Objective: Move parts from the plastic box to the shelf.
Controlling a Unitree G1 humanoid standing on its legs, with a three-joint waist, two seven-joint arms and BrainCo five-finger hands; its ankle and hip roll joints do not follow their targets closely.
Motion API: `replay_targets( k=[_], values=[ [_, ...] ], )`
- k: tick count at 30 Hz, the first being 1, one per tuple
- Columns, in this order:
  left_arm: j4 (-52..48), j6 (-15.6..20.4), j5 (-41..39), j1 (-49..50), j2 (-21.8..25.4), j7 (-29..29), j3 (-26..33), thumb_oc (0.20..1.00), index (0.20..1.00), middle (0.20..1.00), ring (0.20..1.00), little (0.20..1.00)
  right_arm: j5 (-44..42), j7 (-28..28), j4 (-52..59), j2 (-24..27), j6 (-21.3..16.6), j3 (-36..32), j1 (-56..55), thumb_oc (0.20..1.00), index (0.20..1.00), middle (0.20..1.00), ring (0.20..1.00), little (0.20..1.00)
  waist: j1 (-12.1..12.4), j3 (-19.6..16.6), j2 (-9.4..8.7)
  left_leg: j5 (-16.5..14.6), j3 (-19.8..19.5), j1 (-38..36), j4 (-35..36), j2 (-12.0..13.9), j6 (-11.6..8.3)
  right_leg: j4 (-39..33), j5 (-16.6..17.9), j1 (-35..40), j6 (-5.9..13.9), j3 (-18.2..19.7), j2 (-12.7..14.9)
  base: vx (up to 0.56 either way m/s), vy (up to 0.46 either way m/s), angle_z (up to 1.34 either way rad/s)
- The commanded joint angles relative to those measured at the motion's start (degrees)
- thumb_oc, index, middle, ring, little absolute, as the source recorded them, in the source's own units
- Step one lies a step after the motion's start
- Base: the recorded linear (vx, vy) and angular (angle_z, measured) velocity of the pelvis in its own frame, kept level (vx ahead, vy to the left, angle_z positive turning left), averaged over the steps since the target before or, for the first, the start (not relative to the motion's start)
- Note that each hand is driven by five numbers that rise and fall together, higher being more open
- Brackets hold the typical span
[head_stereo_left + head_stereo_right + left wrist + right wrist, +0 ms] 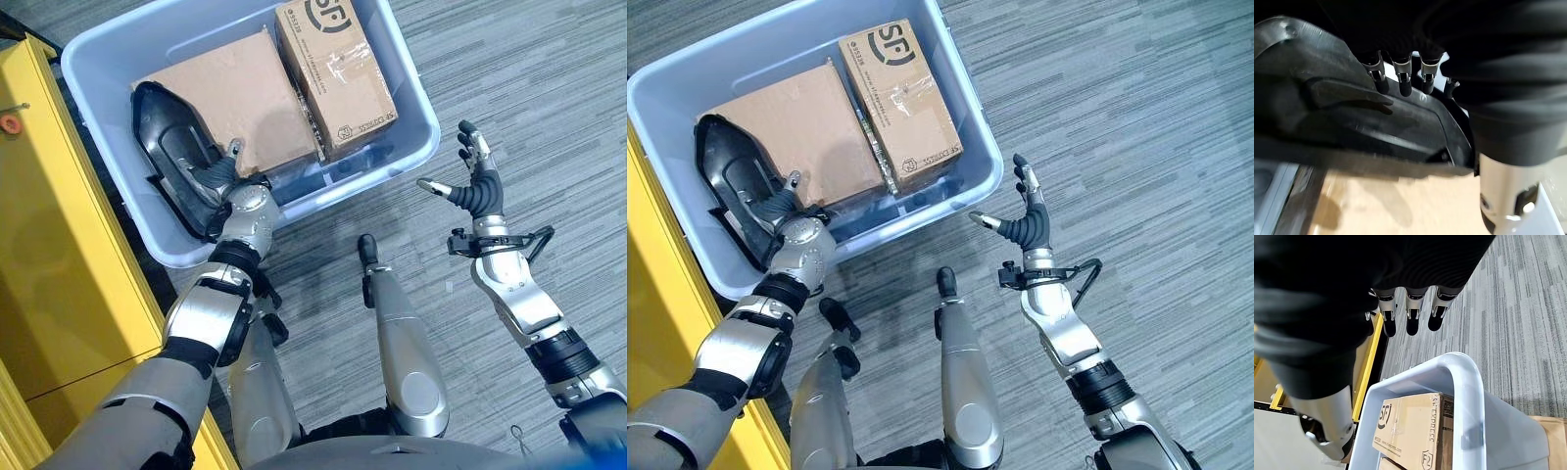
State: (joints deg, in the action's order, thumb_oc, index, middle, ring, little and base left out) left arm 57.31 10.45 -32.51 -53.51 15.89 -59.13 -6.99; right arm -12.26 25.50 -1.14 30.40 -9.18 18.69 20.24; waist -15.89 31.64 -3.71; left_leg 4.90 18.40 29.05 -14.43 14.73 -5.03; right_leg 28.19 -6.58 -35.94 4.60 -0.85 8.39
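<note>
1. Your task's thing right now is the black moulded plastic part (174,157); it sits inside the pale blue plastic box (411,98), leaning against the box wall nearest the yellow shelf (49,255), with its pointed end toward the far corner.

2. Your left robot hand (217,176) is down in the box on that part; in the left wrist view its dark-tipped fingers (1402,81) are spread and straight at the raised edge of the part (1352,117), so you do not have it hooked yet.

3. Beside the part lie two cardboard boxes: a flat one (235,98) just next to it, and a taped, printed one (338,73) against the far-right wall; both remain in the box, so the task looks to be at an early pick rather than near its end.

4. Your right robot hand (477,181) hangs over the grey carpet floor (549,88), outside the box near its right corner; its fingers are spread and straight, holding nothing.

5. The step in hand, as you may judge it, is the grasp; the next move calls for raising the part clear of the box wall without dragging it against the flat cardboard box, then swinging it left toward the shelf; the part is long and will be held near one end, so expect it to tip; bring the right robot hand in to steady it if it does.
</note>
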Motion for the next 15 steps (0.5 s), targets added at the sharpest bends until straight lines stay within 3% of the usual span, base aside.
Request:
replay_targets(
  k=[1,4,9,15],
  values=[
    [3.2,1.07,2.75,-4.29,2.56,-4.41,-0.48,1.0,1.0,1.0,1.0,1.0,-0.54,1.77,1.12,-1.46,-3.33,-0.24,1.67,1.0,1.0,1.0,1.0,1.0,0.37,-1.85,-4.88,-7.83,-3.93,4.5,-12.35,0.38,-1.1,-3.55,3.36,0.47,-0.11,-1.28,-0.47,0.02,-0.044,0.01],
    [4.88,1.52,2.81,-7.21,3.46,0.38,-2.32,1.0,1.0,1.0,1.0,1.0,-1.43,5.5,1.22,-2.47,-3.49,0.41,2.66,1.0,1.0,1.0,1.0,1.0,0.33,-1.85,-6.0,-8.3,-3.98,6.79,-13.28,0.1,-0.6,-3.33,3.79,-0.97,-0.2,-1.84,-0.95,0.03,-0.151,0.02],
    [2.39,3.25,6.98,-8.31,0.97,6.67,-5.99,1.0,1.0,1.0,1.0,1.0,-1.55,6.55,2.69,-3.15,-1.67,0.54,1.67,1.0,1.0,1.0,1.0,1.0,-0.57,-1.85,-6.81,-8.9,-3.33,7.84,-14.03,0.16,-0.27,-3.45,4.31,-2.02,-0.16,-1.56,-1.54,0.03,-0.035,0.06],
    [-0.88,1.26,7.76,-8.49,-2.83,13.17,-12.0,1.0,1.0,1.0,1.0,1.0,-0.53,5.37,2.9,-3.73,-0.57,0.55,1.82,1.0,1.0,1.0,1.0,1.0,-1.86,-1.85,-7.28,-9.22,-1.87,8.72,-15.13,0.9,-0.11,-3.07,4.71,-3.04,-0.23,-0.89,-2.03,0.03,0.004,-0.06]
  ],
)
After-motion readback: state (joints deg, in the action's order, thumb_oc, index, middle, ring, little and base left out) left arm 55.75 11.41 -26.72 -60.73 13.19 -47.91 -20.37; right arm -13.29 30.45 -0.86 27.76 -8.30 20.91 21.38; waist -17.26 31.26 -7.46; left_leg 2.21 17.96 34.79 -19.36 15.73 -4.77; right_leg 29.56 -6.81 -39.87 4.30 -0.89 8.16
